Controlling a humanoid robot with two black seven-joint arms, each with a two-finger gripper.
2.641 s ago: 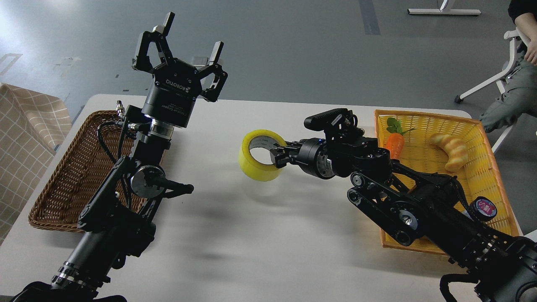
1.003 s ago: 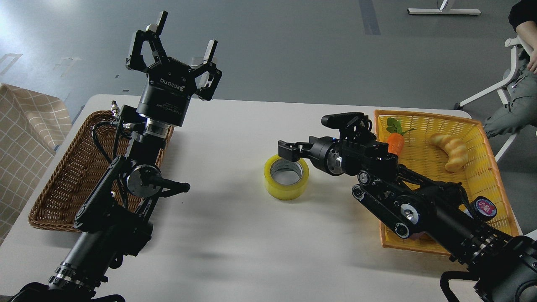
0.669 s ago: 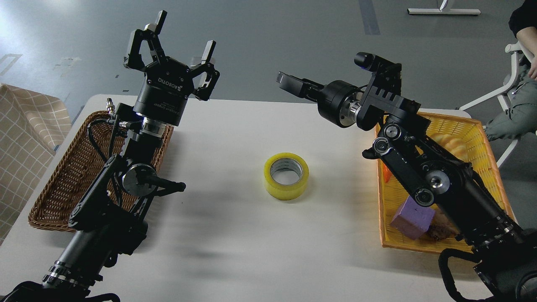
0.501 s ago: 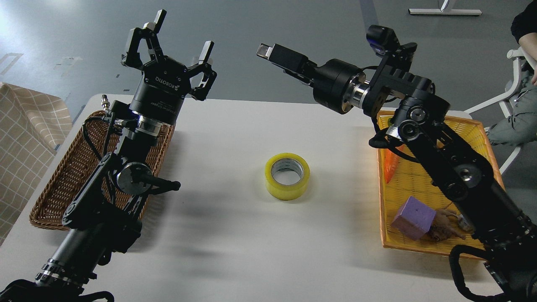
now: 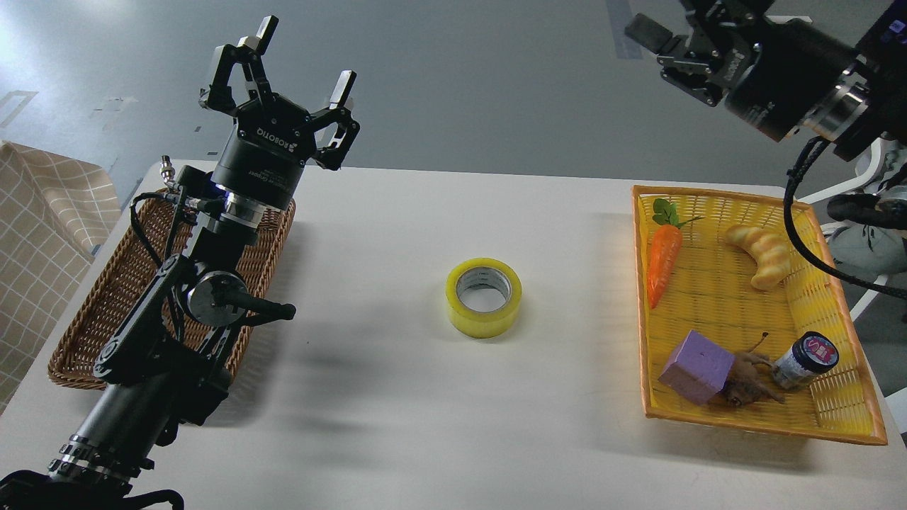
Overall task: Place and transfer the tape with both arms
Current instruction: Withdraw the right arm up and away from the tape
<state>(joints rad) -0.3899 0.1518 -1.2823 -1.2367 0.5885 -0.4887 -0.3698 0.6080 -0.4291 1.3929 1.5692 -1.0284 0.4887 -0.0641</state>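
Tape (image 5: 484, 297) is lying flat on the table (image 5: 397, 397), touching no hand. Left hand (image 5: 294, 60) is waiting wide open at ten o'clock. Right hand (image 5: 655, 35) is hanging at one o'clock; I cannot tell its fingers.

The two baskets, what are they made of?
The brown basket on the left looks like woven wicker, going by its tight, matte braided strands. The yellow basket on the right looks like moulded plastic, with a shiny, even grid of slats and an orange rim. I cannot be sure of either.
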